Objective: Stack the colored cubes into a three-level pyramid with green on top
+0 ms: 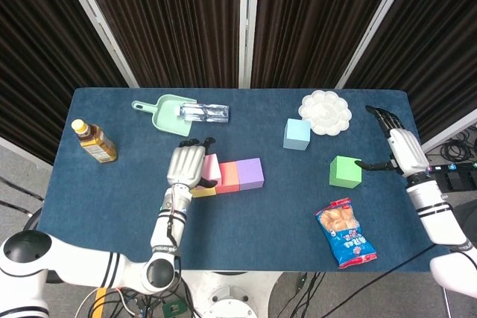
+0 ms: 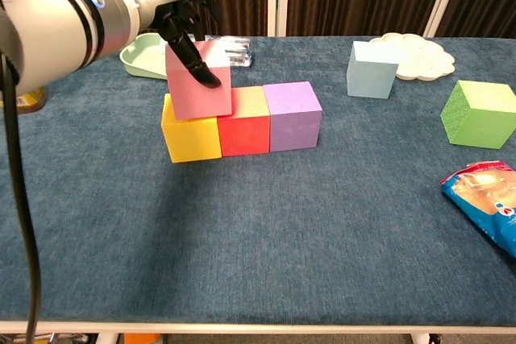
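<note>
A yellow cube (image 2: 190,137), a red cube (image 2: 244,130) and a purple cube (image 2: 293,115) stand in a row mid-table. My left hand (image 2: 179,14) holds a pink cube (image 2: 197,91) on top of the yellow and red cubes; from the head view the hand (image 1: 186,164) covers most of it. The green cube (image 1: 345,171) sits at the right, with my right hand (image 1: 401,143) open just beside it, thumb pointing at it. A light blue cube (image 1: 297,134) stands further back.
A white flower-shaped plate (image 1: 325,112) lies at the back right. A green dustpan (image 1: 165,113) and a clear bottle (image 1: 203,112) are behind the row. A sauce bottle (image 1: 94,141) lies at the left, a snack bag (image 1: 346,233) near the front right.
</note>
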You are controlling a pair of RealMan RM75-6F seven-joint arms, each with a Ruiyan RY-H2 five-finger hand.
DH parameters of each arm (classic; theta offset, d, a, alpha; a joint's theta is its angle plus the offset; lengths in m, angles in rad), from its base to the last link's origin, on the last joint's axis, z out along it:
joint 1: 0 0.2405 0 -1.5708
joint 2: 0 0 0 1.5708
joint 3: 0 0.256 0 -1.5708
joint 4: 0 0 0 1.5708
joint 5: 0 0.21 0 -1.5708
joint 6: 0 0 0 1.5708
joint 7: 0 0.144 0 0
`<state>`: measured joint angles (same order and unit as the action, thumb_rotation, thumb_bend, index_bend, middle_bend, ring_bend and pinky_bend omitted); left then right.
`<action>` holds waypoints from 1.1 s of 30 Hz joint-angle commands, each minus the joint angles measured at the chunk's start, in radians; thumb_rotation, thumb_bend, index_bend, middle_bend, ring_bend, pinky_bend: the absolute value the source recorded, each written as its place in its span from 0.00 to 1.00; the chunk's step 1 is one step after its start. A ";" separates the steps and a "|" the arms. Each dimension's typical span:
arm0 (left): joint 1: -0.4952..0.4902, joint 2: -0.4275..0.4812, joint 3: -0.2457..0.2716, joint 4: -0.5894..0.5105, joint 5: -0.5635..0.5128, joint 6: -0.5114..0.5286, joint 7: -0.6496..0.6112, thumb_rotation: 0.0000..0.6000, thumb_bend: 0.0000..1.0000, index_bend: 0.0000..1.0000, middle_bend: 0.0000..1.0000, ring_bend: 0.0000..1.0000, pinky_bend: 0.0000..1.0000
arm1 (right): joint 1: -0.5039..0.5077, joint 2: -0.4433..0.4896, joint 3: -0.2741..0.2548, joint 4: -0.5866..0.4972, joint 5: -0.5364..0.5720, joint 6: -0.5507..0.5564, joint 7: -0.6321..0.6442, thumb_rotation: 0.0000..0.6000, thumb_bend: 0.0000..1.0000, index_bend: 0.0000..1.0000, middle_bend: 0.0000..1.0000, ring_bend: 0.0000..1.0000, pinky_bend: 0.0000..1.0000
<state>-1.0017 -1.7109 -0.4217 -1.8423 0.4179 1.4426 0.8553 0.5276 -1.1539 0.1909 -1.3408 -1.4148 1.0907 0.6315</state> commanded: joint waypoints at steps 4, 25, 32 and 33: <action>-0.006 -0.005 -0.007 0.006 0.002 0.004 0.001 1.00 0.12 0.19 0.51 0.18 0.20 | 0.002 -0.008 -0.002 0.018 -0.001 -0.004 0.005 1.00 0.00 0.00 0.08 0.00 0.00; -0.013 -0.031 -0.014 0.038 -0.008 0.002 -0.002 1.00 0.12 0.19 0.51 0.18 0.19 | 0.004 -0.034 -0.010 0.067 0.003 -0.025 0.013 1.00 0.00 0.00 0.09 0.00 0.00; -0.012 -0.029 -0.019 0.030 -0.002 0.000 -0.009 1.00 0.12 0.19 0.51 0.19 0.19 | 0.005 -0.034 -0.013 0.066 0.002 -0.031 0.007 1.00 0.00 0.00 0.09 0.00 0.00; -0.012 -0.029 -0.020 0.028 -0.004 0.000 -0.011 1.00 0.12 0.19 0.51 0.19 0.19 | 0.006 -0.031 -0.015 0.063 0.001 -0.034 0.004 1.00 0.00 0.00 0.09 0.00 0.00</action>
<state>-1.0136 -1.7403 -0.4412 -1.8139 0.4142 1.4423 0.8450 0.5329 -1.1868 0.1770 -1.2761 -1.4134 1.0582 0.6370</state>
